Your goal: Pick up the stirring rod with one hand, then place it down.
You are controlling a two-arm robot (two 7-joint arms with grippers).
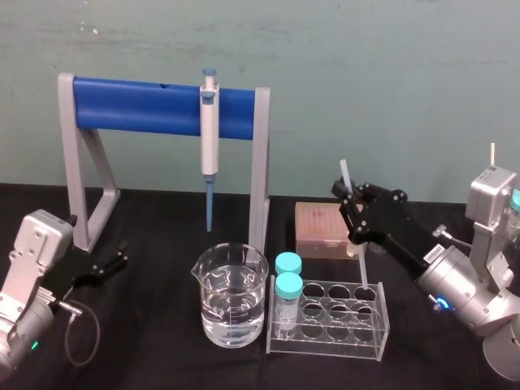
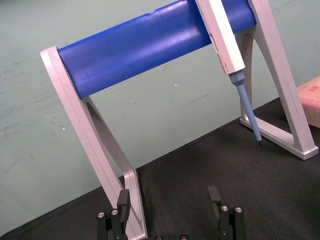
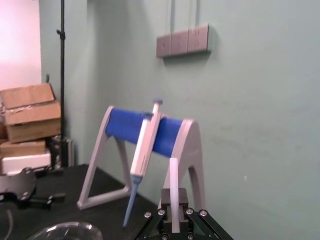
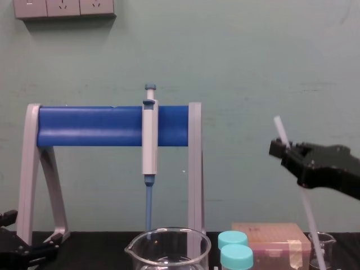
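The stirring rod [image 1: 353, 223] is a thin whitish stick, tilted a little off upright, above the table's right side. My right gripper [image 1: 354, 213] is shut on its upper part, and the rod's top pokes out above the fingers. In the chest view the stirring rod [image 4: 298, 183] runs down from the right gripper [image 4: 284, 149] to a small beaker [image 4: 329, 243]; I cannot tell if its tip is inside. The right wrist view shows the stirring rod [image 3: 173, 192] clamped in the right gripper [image 3: 173, 219]. My left gripper [image 1: 114, 262] rests at the far left, open [image 2: 169, 200], holding nothing.
A grey stand with a blue bar [image 1: 138, 106] carries a hanging pipette [image 1: 210, 134]. In front stand a large glass beaker of water [image 1: 231, 296] and a clear tube rack [image 1: 333, 321] with two teal-capped tubes [image 1: 288, 288]. A pinkish box [image 1: 321, 229] sits behind the rack.
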